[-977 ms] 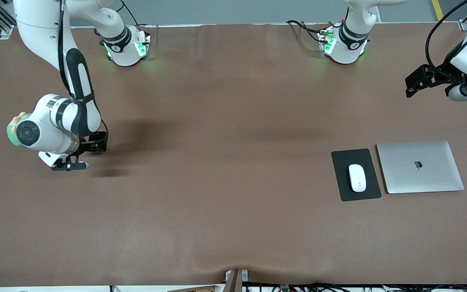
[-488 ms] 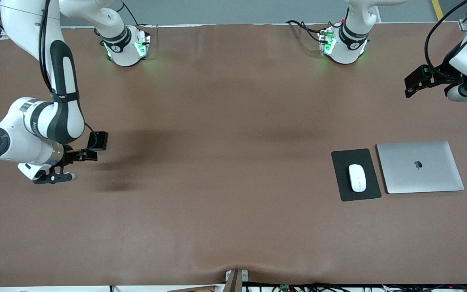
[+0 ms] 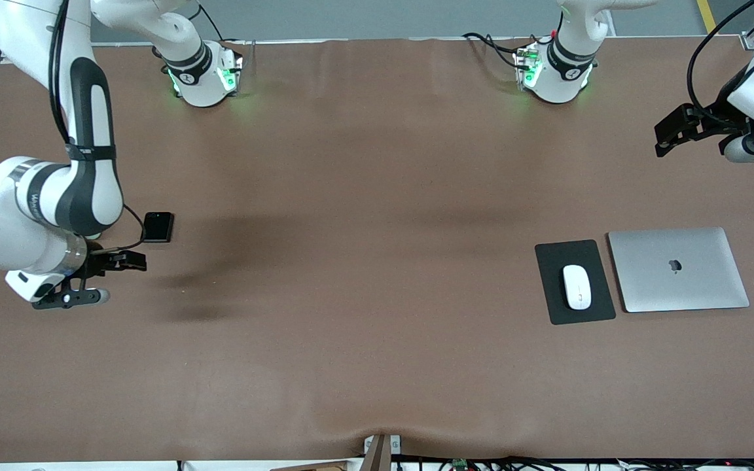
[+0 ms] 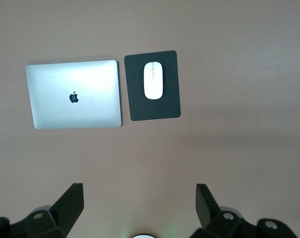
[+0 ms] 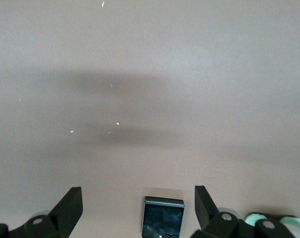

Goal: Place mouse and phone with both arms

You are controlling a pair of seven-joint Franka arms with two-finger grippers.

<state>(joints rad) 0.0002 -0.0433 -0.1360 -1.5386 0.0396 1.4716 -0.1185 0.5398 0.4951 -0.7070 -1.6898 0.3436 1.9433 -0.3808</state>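
Phone (image 3: 158, 226) laid on table (image 3: 364, 327), right gripper (image 3: 129, 260) spread empty beside it; mouse (image 3: 576, 286) resting on mat (image 3: 573, 281), left gripper (image 3: 671, 134) spread empty above table

The front camera looks down across the desk (image 3: 377, 366) from high; each wrist camera faces desk from above, sharing it.

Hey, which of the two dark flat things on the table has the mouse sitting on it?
The dark mat beside the laptop, on the left arm's side of the table; the white mouse rests on it. The smaller glossy phone lies bare.
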